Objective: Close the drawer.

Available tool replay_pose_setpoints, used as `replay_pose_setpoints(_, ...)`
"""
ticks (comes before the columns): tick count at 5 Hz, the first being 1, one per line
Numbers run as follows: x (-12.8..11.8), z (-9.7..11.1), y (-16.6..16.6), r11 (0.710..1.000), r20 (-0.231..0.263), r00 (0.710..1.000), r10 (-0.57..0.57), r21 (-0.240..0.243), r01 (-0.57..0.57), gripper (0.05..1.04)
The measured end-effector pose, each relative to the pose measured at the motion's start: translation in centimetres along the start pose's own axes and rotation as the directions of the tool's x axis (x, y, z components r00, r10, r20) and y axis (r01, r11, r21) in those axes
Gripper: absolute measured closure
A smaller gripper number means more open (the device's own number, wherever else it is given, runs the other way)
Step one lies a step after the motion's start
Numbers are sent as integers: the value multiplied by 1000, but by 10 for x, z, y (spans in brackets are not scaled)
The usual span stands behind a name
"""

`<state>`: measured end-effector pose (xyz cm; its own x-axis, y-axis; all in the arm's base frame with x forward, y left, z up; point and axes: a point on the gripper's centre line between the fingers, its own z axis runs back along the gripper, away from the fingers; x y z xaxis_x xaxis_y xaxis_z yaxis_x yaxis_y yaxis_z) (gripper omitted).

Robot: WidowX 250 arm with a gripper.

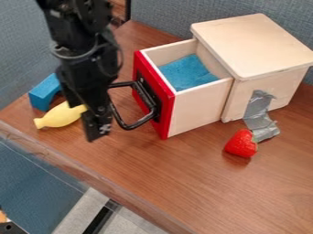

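My gripper (pixel 94 121) hangs at the left, in front of the drawer's red face and beside its black handle (pixel 130 125). Whether it touches the handle I cannot tell. The wooden drawer (pixel 196 109) stands pulled out of its box (pixel 256 45) toward the left, showing a blue bottom inside. Part of the handle's left side is hidden behind the gripper.
Left of and behind the gripper lie a blue block (pixel 44 93) and a yellow toy (pixel 59 116). A strawberry (pixel 242 144) sits in front of the box, near grey tape (pixel 260 119) running from box to table. The table's front edge (pixel 79 167) slants below.
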<state>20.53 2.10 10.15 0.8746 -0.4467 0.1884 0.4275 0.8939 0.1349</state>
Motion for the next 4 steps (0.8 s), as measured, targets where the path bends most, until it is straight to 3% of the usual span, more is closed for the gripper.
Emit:
replay_pose_setpoints(2,-9,-27,23,1000,-62,998,26,2,-26,83)
replay_pose_setpoints(4,-8,-41,42,998,-88,995,43,-41,-47,83)
